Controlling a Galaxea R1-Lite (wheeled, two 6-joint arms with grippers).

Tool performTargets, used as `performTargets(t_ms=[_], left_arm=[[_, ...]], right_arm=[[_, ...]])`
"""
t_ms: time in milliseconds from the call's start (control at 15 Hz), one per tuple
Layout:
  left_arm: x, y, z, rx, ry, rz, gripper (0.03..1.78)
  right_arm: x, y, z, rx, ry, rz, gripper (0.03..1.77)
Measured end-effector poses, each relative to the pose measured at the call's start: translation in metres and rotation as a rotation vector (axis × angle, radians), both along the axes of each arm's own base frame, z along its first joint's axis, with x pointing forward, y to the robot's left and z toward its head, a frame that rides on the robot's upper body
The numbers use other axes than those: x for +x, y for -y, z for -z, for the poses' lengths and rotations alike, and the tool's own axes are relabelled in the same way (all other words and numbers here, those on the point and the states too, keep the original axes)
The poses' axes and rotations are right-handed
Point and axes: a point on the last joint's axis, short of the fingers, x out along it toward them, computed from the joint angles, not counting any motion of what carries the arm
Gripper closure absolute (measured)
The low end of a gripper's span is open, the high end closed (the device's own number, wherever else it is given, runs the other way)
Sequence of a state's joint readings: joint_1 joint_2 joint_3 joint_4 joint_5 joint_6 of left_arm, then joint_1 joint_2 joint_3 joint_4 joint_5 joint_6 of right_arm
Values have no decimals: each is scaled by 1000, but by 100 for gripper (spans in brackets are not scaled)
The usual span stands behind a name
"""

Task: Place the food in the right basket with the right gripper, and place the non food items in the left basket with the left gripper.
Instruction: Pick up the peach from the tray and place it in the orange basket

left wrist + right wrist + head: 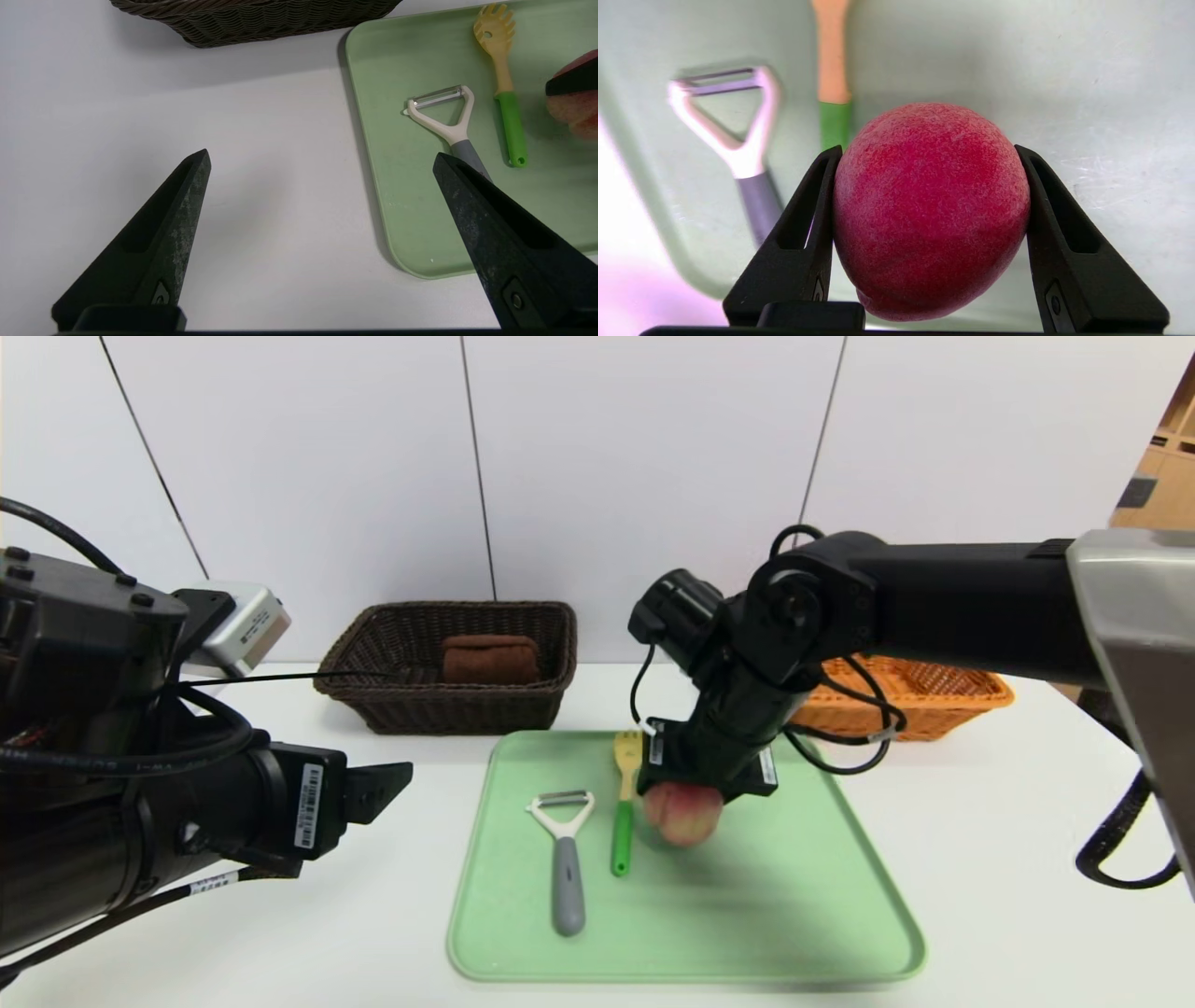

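Right tool (929, 154): clenched on the peach (930, 210), one finger on each flank, at centre of the head view over the green tray (803, 933).
Left tool (322, 161): released, fingers spread wide, parked at lower left over the desk (1008, 821).
Peeler (564, 849) and fork (624, 807): on the tray, just left of the peach.
Brown towel (490, 658): already in the dark basket (373, 705), upper centre-left.
Orange basket (971, 695): centre right, partly behind the right arm.
Handling note: lift straight up to clear the fork, keep the squeeze gentle on round fruit, carry over the orange rim before letting go.
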State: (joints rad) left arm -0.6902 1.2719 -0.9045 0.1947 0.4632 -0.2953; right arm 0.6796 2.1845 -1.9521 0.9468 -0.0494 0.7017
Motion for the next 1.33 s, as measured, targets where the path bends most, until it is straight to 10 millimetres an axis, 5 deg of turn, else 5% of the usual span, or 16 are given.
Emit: performTargets(t_ms=[333,733,1000,1333], left_arm=[[0,0,2,6,-7,0,12],[0,0,5,14,-14,4,12],[0,1,4,11,-14,8,12],[2,2,6,6,-22,3,12]], right_arm=[[-7,24,-65,127,246,42,69],[17,111,-129,250,570,286,69],[45,161,-127,247,622,421,69],[82,179,-91,233,568,505,69]])
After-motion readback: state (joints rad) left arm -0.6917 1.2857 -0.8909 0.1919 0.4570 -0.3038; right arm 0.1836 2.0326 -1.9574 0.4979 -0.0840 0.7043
